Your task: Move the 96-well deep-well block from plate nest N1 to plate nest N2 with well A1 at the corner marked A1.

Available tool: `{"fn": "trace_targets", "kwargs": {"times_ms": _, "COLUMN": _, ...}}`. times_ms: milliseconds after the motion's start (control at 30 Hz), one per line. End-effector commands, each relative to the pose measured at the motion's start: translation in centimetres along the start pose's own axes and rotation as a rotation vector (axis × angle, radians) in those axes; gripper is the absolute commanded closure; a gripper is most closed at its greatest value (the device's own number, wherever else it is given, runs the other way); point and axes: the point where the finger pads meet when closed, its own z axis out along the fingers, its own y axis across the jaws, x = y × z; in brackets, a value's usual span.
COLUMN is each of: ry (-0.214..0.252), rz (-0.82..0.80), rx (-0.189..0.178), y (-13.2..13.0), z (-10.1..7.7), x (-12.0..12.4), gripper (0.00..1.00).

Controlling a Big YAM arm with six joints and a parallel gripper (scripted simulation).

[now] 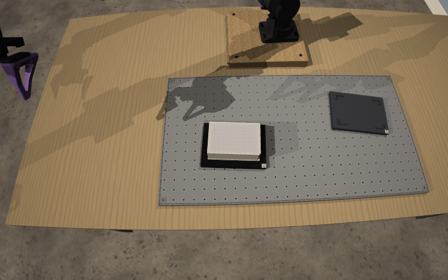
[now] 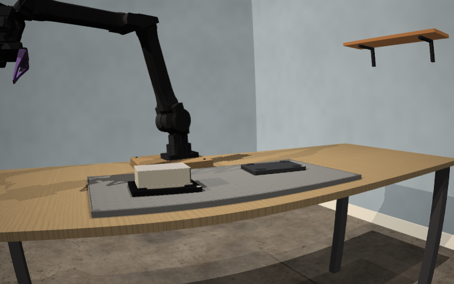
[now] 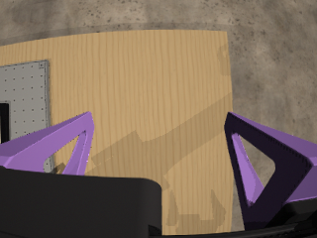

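A wooden table [image 2: 385, 160] stands on a concrete floor [image 1: 231, 254] beside blue-grey walls and carries a grey pegboard [image 1: 314, 171]. The deep-well block [image 1: 233, 140] sits on nest N1 [image 1: 231, 164], well apart from the gripper [image 3: 158, 142], which hangs wide open and holds nothing high over the table's far end.
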Motion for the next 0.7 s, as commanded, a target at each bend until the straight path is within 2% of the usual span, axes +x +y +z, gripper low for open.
{"fn": "trace_targets", "kwargs": {"times_ms": 0, "ry": 0.026, "rz": -0.064, "rx": -0.038, "y": 1.0, "z": 1.4, "x": 0.3, "gripper": 0.0}}
{"fn": "trace_targets", "kwargs": {"times_ms": 33, "ry": 0.007, "rz": -0.079, "rx": -0.011, "y": 1.2, "z": 0.7, "x": -0.6, "gripper": 0.0}}
{"fn": "trace_targets", "kwargs": {"times_ms": 67, "ry": -0.013, "rz": -0.095, "rx": 0.019, "y": 1.6, "z": -0.9, "x": -1.7, "gripper": 0.0}}
{"fn": "trace_targets", "kwargs": {"times_ms": 200, "ry": -0.002, "rz": -0.124, "rx": 0.009, "y": 3.2, "z": 0.0, "x": -2.0, "gripper": 0.0}}
{"fn": "trace_targets", "kwargs": {"times_ms": 233, "ry": 0.041, "rz": -0.129, "rx": -0.047, "y": 4.0, "z": 2.2, "x": -0.6, "gripper": 0.0}}
{"fn": "trace_targets", "kwargs": {"times_ms": 267, "ry": 0.058, "rz": -0.154, "rx": -0.066, "y": 4.4, "z": 3.2, "x": -0.3, "gripper": 0.0}}
{"fn": "trace_targets", "kwargs": {"times_ms": 300, "ry": 0.069, "rz": -0.183, "rx": -0.075, "y": 4.9, "z": 3.4, "x": -0.4, "gripper": 0.0}}
{"fn": "trace_targets", "kwargs": {"times_ms": 333, "ry": 0.048, "rz": -0.199, "rx": -0.044, "y": 5.5, "z": 1.2, "x": -1.7, "gripper": 0.0}}
{"fn": "trace_targets", "kwargs": {"times_ms": 367, "ry": 0.031, "rz": -0.212, "rx": -0.018, "y": 5.5, "z": 1.1, "x": -2.3, "gripper": 0.0}}
{"fn": "trace_targets", "kwargs": {"times_ms": 467, "ry": 0.03, "rz": -0.212, "rx": -0.019, "y": 6.6, "z": 1.7, "x": -2.4, "gripper": 0.0}}
{"fn": "trace_targets", "kwargs": {"times_ms": 567, "ry": 0.028, "rz": -0.212, "rx": -0.02, "y": 6.6, "z": 1.7, "x": -2.5, "gripper": 0.0}}
{"fn": "trace_targets", "kwargs": {"times_ms": 600, "ry": 0.074, "rz": -0.214, "rx": -0.073, "y": 7.0, "z": 4.4, "x": -0.6, "gripper": 0.0}}
{"fn": "trace_targets", "kwargs": {"times_ms": 667, "ry": 0.1, "rz": -0.274, "rx": -0.104, "y": 8.4, "z": 4.9, "x": -0.7, "gripper": 0.0}}
